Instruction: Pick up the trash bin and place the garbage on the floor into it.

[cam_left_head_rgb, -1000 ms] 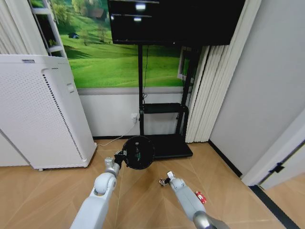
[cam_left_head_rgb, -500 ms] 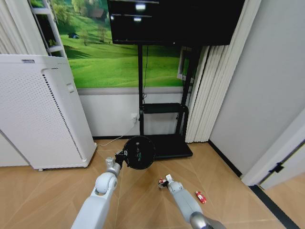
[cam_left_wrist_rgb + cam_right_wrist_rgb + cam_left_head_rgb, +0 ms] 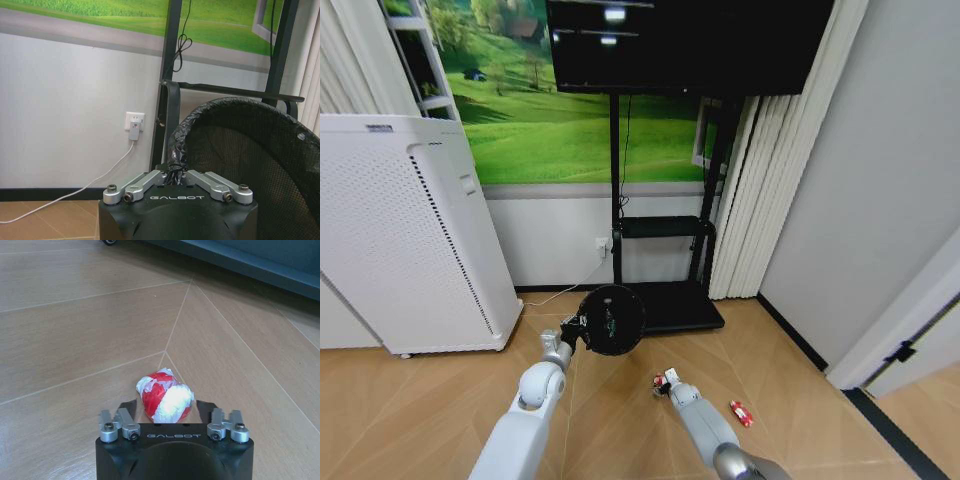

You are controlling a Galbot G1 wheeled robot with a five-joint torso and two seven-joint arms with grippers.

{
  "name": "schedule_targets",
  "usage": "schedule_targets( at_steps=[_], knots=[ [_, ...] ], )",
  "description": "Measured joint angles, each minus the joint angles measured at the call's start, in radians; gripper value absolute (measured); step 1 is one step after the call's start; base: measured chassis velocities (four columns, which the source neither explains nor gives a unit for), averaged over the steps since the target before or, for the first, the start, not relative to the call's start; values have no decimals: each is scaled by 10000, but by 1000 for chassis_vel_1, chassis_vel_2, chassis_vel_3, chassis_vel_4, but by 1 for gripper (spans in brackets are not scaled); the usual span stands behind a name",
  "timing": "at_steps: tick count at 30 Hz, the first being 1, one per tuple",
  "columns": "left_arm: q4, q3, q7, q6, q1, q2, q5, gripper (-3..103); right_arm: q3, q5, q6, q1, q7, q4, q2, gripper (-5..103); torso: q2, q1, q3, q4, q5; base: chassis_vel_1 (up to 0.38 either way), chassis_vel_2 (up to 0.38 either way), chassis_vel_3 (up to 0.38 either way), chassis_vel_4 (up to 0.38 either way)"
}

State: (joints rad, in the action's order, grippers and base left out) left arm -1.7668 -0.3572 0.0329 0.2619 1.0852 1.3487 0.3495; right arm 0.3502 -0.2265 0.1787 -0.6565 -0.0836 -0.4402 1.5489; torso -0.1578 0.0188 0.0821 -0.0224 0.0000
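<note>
Herringbone floor (image 3: 620,420) fills the lower half of the head view, dark border strip running off at 4 o'clock. White perforated appliance (image 3: 405,235) stands on it at 9 o'clock, black TV stand (image 3: 665,260) at 12 against the wall, a plug in the wall socket (image 3: 134,125) beside the stand's post. I'm holding the trash bin (image 3: 611,320) off the floor with my left gripper (image 3: 570,328), just left of centre, mouth turned toward the head camera, something small and green inside. In the left wrist view my left gripper (image 3: 175,176) is clamped on the bin's rim and bunched liner, mesh wall curving away past it. My right gripper (image 3: 665,382) is down at the floor at about 5 o'clock from the bin, near it but apart. The right wrist view has that gripper (image 3: 167,410) spread wide, fingers either side of a crumpled red-and-white piece of garbage (image 3: 165,401) lying on the wood; can't tell whether the pads touch it. A second red-and-white piece (image 3: 741,412) lies on the floor at 4 o'clock from my right gripper, well clear of it.
</note>
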Motion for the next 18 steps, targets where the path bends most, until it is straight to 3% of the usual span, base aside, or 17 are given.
schedule_targets(
  at_steps=[2,6,7,15,18],
  knots=[
    [-6,-8,6,0,-4,-31,10,3,9,-3,-32,1,57,19,28,57,1,0,0,0,0,0,0,0,0],
    [-8,-14,7,-1,-1,-35,11,3,12,-3,-41,-19,99,-8,38,46,0,0,0,1,0,0,0,0,0],
    [-8,-14,5,-2,10,-37,11,3,12,-3,-43,-41,115,-40,36,36,0,0,0,0,0,0,0,0,0],
    [32,-58,-13,-18,37,-30,5,3,5,323,117,-577,257,-993,-121,27,0,0,0,1,0,0,0,0,0],
    [83,-156,-15,-22,33,-37,19,3,41,1424,604,-1534,643,-2620,-360,27,0,0,1,-2,5,0,0,0,0]
  ],
)
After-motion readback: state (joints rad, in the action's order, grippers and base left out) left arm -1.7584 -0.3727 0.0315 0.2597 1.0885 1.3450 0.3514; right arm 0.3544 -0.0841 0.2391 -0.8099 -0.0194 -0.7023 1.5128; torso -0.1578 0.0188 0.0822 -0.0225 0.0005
